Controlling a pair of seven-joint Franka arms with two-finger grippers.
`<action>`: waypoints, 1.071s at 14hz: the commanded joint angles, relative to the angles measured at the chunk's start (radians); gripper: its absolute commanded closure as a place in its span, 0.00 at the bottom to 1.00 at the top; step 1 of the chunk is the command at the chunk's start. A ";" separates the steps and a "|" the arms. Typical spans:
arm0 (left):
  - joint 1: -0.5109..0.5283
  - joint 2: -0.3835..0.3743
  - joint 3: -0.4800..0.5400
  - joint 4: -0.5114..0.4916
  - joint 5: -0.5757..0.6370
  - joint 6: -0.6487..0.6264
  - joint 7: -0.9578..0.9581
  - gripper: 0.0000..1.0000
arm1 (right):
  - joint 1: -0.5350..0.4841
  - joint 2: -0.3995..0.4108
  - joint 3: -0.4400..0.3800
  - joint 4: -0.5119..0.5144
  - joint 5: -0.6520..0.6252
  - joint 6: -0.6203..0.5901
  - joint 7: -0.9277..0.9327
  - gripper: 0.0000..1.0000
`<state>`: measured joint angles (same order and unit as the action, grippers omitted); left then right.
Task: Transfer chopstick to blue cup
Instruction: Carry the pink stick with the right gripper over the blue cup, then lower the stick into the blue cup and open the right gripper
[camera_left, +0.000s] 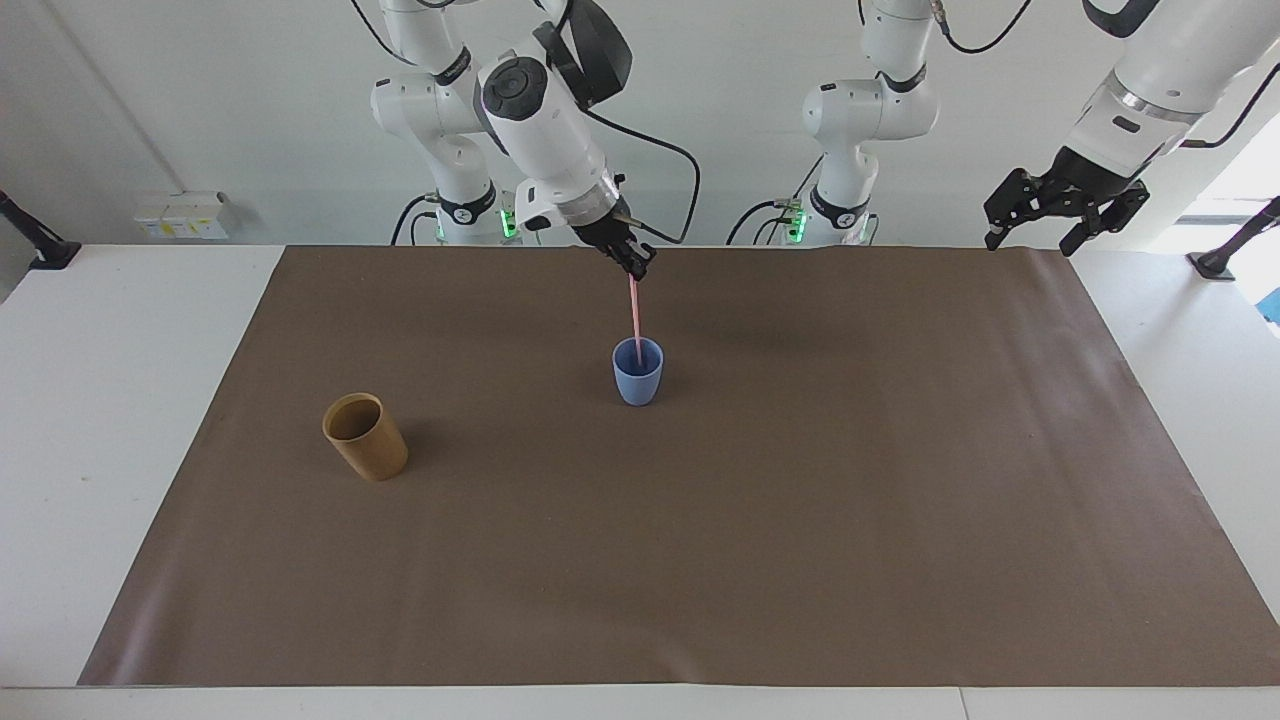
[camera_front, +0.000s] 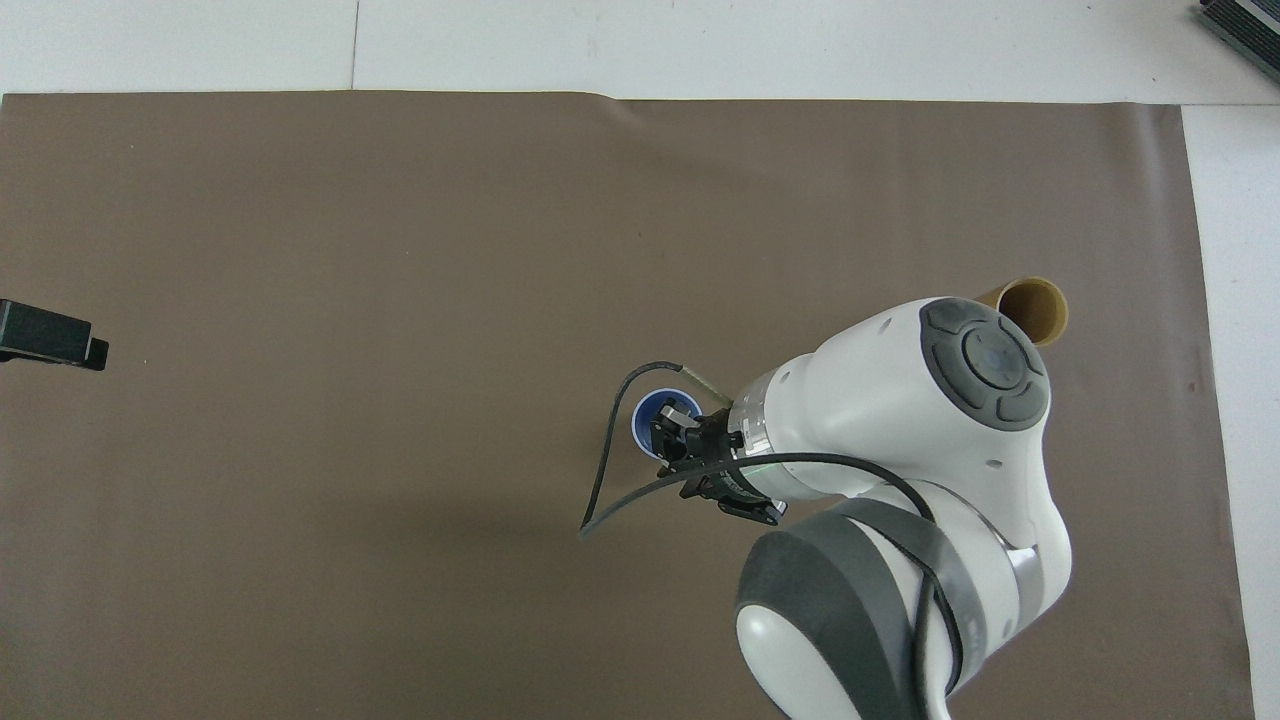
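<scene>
Chopstick (camera_left: 634, 318) standing near upright, lower end inside blue cup (camera_left: 637, 376) mid-table, top end at right gripper (camera_left: 640, 268) over the cup; jaws' state: cannot tell. Left gripper (camera_left: 1062, 207) waiting raised at left arm's end, jaws spread. Brown cup (camera_left: 365, 437) toward right arm's end.

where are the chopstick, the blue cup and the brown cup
chopstick (camera_left: 635, 310), facing view, middle of its shaft
blue cup (camera_left: 637, 382), facing view, outer wall
brown cup (camera_left: 368, 448), facing view, outer wall
</scene>
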<state>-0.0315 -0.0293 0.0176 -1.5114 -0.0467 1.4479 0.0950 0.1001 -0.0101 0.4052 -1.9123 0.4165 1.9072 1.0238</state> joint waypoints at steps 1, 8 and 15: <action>0.013 -0.024 -0.008 -0.024 0.016 -0.008 0.005 0.00 | -0.003 0.013 0.000 0.009 0.007 0.021 -0.047 0.47; 0.013 -0.024 -0.008 -0.024 0.016 -0.008 0.005 0.00 | -0.016 -0.019 -0.012 0.059 -0.090 0.000 -0.143 0.00; 0.013 -0.024 -0.008 -0.024 0.016 -0.008 0.005 0.00 | -0.175 -0.123 -0.048 0.073 -0.182 -0.098 -0.551 0.00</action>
<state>-0.0315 -0.0293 0.0176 -1.5114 -0.0466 1.4473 0.0950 -0.0542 -0.1170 0.3619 -1.8406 0.2554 1.8346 0.5837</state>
